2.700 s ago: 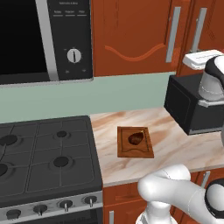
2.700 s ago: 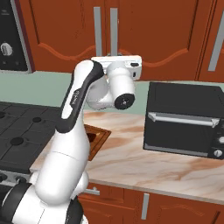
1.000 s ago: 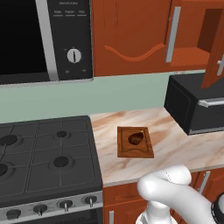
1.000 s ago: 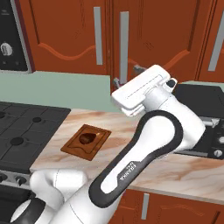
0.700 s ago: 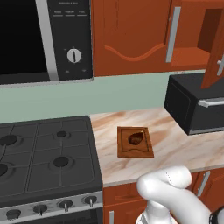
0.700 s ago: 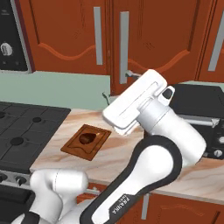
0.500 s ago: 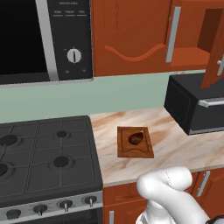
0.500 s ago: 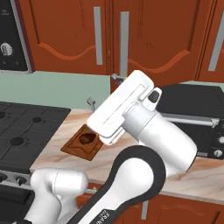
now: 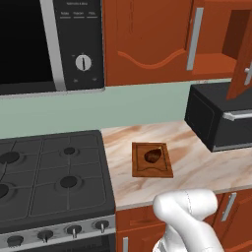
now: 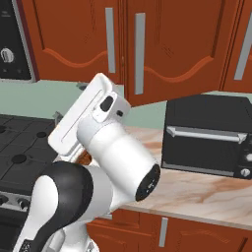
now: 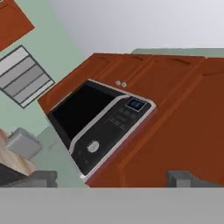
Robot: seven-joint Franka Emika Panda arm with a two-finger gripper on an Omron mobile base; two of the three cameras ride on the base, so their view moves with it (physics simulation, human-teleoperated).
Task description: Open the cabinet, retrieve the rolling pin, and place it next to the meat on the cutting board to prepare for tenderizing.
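While the cabinet hangs with one door swung out over the toaster oven, the meat sits on the cutting board, whose long side runs away from the stove front on the tabletop. End effector fingers spread wide, aimed at the microwave, well clear of the board.

The cabinet runs off the right edge of the left base view; its open door is cut there, and the visible inside is a dim slice whose contents cannot be made out. In the right base view the white arm hides nearly all of the cutting board, meat included. In the hand view the fingers are cropped to blurred grey stubs at the bottom.
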